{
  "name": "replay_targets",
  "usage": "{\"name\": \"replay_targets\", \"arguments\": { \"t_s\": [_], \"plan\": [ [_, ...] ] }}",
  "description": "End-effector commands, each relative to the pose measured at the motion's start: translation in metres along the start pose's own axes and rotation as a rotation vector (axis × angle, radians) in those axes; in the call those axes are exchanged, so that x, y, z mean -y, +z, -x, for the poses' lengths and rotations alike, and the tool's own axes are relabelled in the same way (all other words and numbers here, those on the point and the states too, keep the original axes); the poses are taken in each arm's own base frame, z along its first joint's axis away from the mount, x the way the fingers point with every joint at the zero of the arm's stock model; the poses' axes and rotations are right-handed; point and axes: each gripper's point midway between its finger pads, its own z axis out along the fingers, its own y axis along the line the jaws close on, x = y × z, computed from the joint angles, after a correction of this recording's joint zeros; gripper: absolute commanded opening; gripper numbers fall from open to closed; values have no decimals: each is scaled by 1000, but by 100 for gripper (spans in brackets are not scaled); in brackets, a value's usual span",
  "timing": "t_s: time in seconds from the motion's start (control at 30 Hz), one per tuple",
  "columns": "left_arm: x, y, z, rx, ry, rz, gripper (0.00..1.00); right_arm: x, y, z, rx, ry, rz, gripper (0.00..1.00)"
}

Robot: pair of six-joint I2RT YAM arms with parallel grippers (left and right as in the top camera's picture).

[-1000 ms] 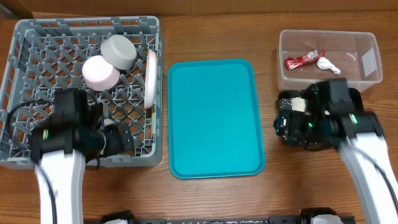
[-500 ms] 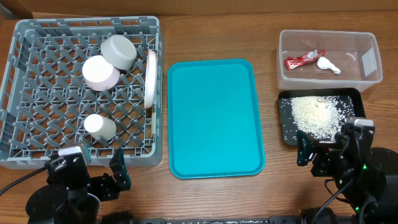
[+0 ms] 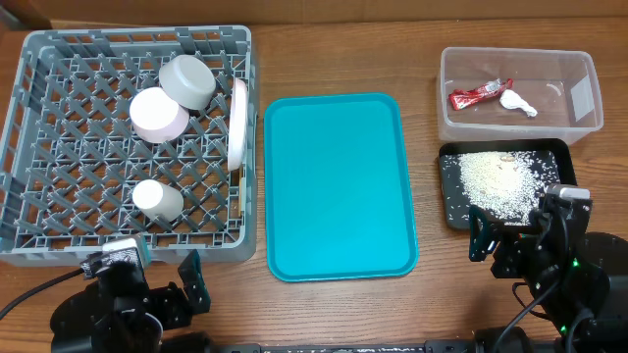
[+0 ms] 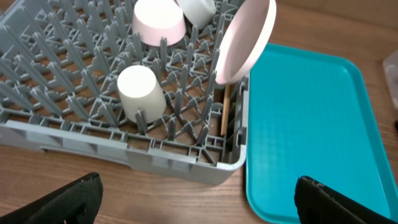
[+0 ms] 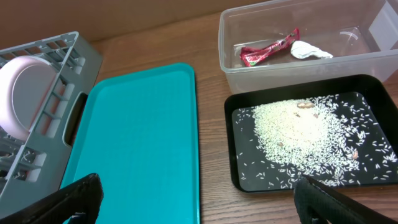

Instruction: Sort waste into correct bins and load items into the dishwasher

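The grey dishwasher rack (image 3: 59, 147) holds a pale grey bowl (image 3: 188, 81), a pinkish bowl (image 3: 158, 115), a small white cup (image 3: 157, 199) and a plate (image 3: 238, 123) standing on edge. Chopsticks (image 4: 225, 115) stand in the rack's corner under the plate (image 4: 245, 40). The clear tub (image 3: 579, 108) holds the red wrapper (image 3: 478, 94) and white scrap (image 3: 517, 101). Rice (image 3: 500, 181) lies in the black tray (image 3: 449, 201). My left gripper (image 3: 147, 277) is open and empty in front of the rack. My right gripper (image 3: 520, 230) is open and empty in front of the black tray.
A teal serving tray (image 3: 339, 186) lies bare between the rack and the bins. Bare wooden table (image 4: 155, 199) shows between my left fingers. The rack's near wall (image 4: 124, 152) rises just ahead of the left gripper.
Both arms have drawn back from over the rack and the black tray to the table's front edge. The cup and the rice, hidden a second ago, now show.
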Motion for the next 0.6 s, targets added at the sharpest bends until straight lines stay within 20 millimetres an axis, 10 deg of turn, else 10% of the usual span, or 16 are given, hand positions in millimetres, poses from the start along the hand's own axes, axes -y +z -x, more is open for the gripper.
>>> {"name": "replay_targets", "arguments": {
  "t_s": [0.0,0.33,0.57],
  "plan": [
    [-2,1,-10,-35,9,10,100,2,1,0,3,4,-11,100],
    [-2,1,-10,-35,9,10,100,5,-8,6,88,-8,-23,100],
    [-2,1,-10,-35,9,10,100,4,37,0,439,-50,101,100]
  ]
}}
